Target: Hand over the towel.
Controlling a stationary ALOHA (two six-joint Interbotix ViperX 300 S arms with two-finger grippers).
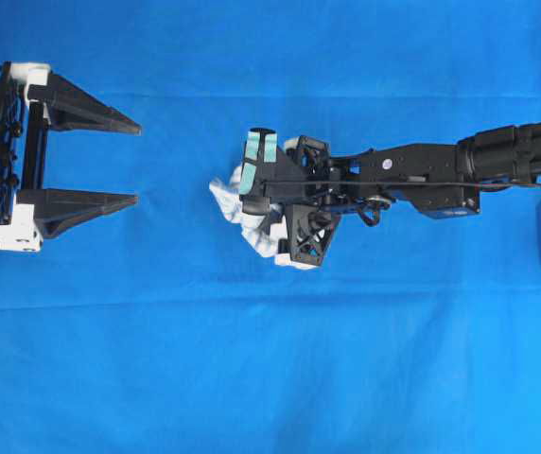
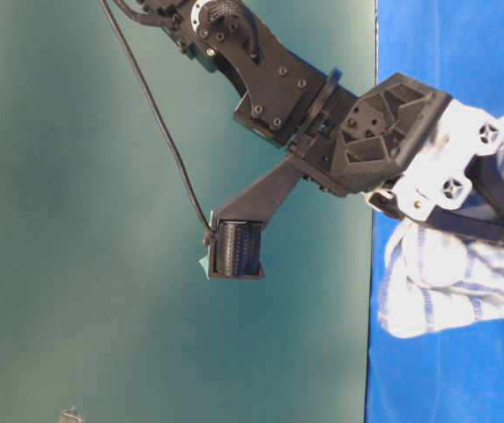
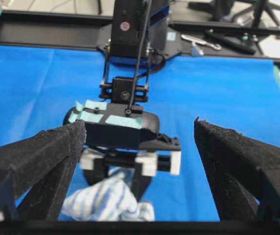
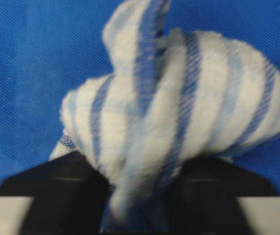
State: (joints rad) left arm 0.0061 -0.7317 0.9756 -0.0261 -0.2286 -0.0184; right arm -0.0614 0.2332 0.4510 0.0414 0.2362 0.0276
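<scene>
The towel (image 1: 226, 201) is a bunched white cloth with thin blue stripes, at the middle of the overhead view. My right gripper (image 1: 252, 213) is shut on it; the fingers pinch the fabric from both sides in the right wrist view (image 4: 142, 196), and the towel (image 4: 179, 107) bulges beyond them. I cannot tell whether it touches the cloth below. My left gripper (image 1: 138, 163) is wide open and empty at the left, jaws pointing at the towel, about a gripper's length away. In the left wrist view the towel (image 3: 108, 200) shows low in the frame, beyond the left gripper's open fingers. The table-level view shows the towel (image 2: 450, 273) too.
A large plain blue cloth (image 1: 270, 359) covers the whole table. The right arm (image 1: 441, 170) reaches in from the right edge. A black frame rail with loose tools (image 3: 218, 41) lies beyond the cloth's far edge.
</scene>
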